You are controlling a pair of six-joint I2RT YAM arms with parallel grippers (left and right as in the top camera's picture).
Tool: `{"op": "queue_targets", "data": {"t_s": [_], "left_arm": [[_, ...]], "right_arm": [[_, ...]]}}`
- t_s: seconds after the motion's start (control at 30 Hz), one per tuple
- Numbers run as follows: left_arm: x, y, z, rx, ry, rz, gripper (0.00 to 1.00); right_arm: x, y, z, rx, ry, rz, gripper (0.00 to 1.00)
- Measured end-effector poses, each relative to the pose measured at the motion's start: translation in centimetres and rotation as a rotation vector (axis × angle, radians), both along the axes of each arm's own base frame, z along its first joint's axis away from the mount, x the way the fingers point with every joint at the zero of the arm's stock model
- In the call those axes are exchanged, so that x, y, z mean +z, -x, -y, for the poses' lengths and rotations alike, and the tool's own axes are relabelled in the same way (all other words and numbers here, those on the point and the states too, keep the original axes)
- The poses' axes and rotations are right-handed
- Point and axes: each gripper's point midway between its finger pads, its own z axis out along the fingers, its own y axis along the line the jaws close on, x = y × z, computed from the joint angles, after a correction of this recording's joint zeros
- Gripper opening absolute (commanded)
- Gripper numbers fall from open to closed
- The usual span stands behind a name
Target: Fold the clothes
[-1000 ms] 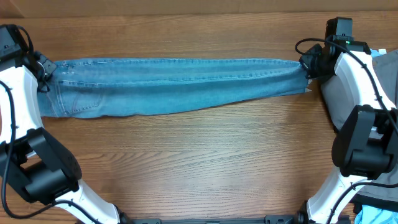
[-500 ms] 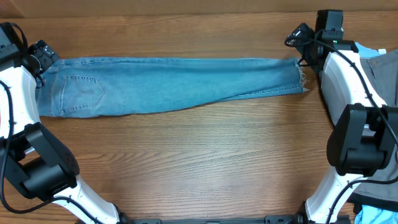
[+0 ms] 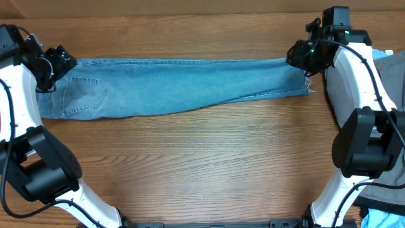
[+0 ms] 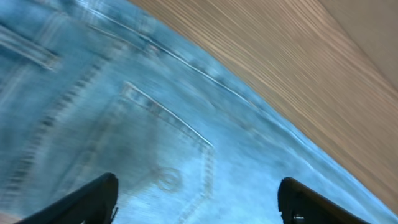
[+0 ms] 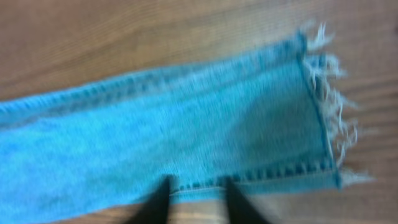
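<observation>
The clothes are light-blue jeans point(image 3: 190, 85) lying flat and stretched left to right across the wooden table point(image 3: 190, 171). The waist and a back pocket point(image 3: 85, 92) are at the left, the frayed ankle hem point(image 3: 308, 79) at the right. My left gripper point(image 3: 60, 63) hovers over the waist end, wide open; its wrist view shows the pocket stitching point(image 4: 161, 143) between the spread fingers of the left gripper point(image 4: 198, 183). My right gripper point(image 3: 297, 56) hangs over the hem end. In its wrist view the right gripper point(image 5: 196, 182) stands narrowly open over the jeans' edge seam point(image 5: 249, 180), the picture blurred.
A grey cloth point(image 3: 345, 101) lies at the right edge under the right arm. Something blue point(image 3: 380, 218) shows at the bottom right corner. Both arm bases stand at the near table edge.
Both grippers let go of the jeans' ends, and the jeans settled flat. The left gripper moved right over the waist, wide open. The right gripper came over the hem and its fingers narrowed.
</observation>
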Motion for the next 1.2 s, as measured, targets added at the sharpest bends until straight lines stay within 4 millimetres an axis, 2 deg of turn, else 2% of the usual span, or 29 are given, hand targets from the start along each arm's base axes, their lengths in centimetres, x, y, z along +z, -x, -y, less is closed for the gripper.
{"op": "queue_targets", "data": {"t_s": [0.13,0.27,0.4,0.67,0.8,0.9,1.13,1.2], "left_arm": [[-0.2,0.2,1.1,-0.016,0.033,-0.015,1.0],[-0.2,0.2,1.1,-0.017,0.034,-0.013,1.0],[-0.2,0.2,1.1,-0.017,0.035,-0.013,1.0],[-0.1,0.2,1.2,-0.019,0.037,-0.012,1.0],[-0.1,0.2,1.2,-0.019,0.037,-0.012,1.0],[-0.1,0.2,1.2,-0.019,0.037,-0.012,1.0],[-0.1,0.2,1.2,-0.019,0.037,-0.012,1.0],[-0.1,0.2,1.2,-0.019,0.038,-0.012,1.0]], "right_arm": [[-0.8,0.6,-0.1,0.015,-0.001,-0.02,0.04],[-2.8,-0.1,-0.2,0.025,0.002,0.007,0.04],[-4.9,0.2,-1.2,0.045,0.001,-0.013,0.04],[-4.9,0.2,-2.1,0.005,-0.021,-0.027,0.04],[-4.5,-0.8,-4.6,0.043,-0.017,0.022,0.04],[-4.8,-1.0,-7.5,0.093,-0.015,0.04,0.04],[-9.0,-0.8,-14.5,0.231,0.0,0.032,0.04],[-10.4,-1.1,-15.8,0.253,0.04,0.053,0.04]]}}
